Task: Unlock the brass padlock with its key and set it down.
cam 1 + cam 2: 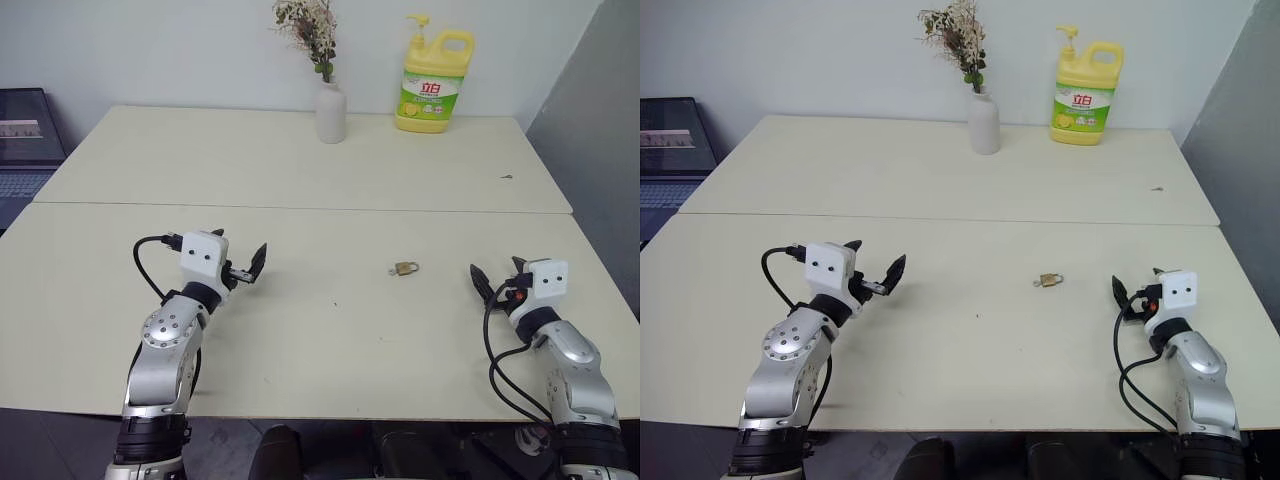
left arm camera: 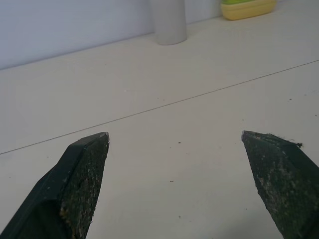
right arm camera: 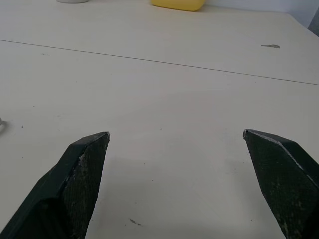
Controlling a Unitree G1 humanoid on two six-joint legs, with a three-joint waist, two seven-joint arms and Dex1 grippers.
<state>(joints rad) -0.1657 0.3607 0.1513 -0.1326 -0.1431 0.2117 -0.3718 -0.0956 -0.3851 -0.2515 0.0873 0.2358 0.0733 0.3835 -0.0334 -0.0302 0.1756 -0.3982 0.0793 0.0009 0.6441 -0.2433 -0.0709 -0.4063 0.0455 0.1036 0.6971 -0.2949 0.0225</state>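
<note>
Two arms reach forward over the near desk point(image 1: 330, 350), one at each side, both held low and roughly level. Left claw point(image 1: 243, 264) sits at the near left, its two black fingers point(image 2: 79, 184) spread wide apart with nothing between them; the left wrist view shows bare desk surface in the gap. Right claw point(image 1: 497, 275) sits at the near right, fingers point(image 3: 79, 184) likewise spread wide and empty, with bare desk between them in the right wrist view.

Brass padlock point(image 1: 405, 268) lies flat on the near desk, between the two claws and nearer the right one, its thin shackle loop towards the right. It is apart from both claws; neither touches it. A small silvery key can be made out at its left end.

Desk surface between each claw and the padlock is unobstructed. A seam point(image 1: 300, 207) runs across where the near desk meets a second desk behind it. On that far desk stand a white vase point(image 1: 331, 112) holding dried flowers point(image 1: 310, 25) and, to its right, a yellow detergent bottle point(image 1: 434, 75) with a pump top, both well apart from the padlock. A small dark speck point(image 1: 507, 177) lies near the far desk's right edge. A laptop point(image 1: 25, 140) sits off the desks at the far left.
</note>
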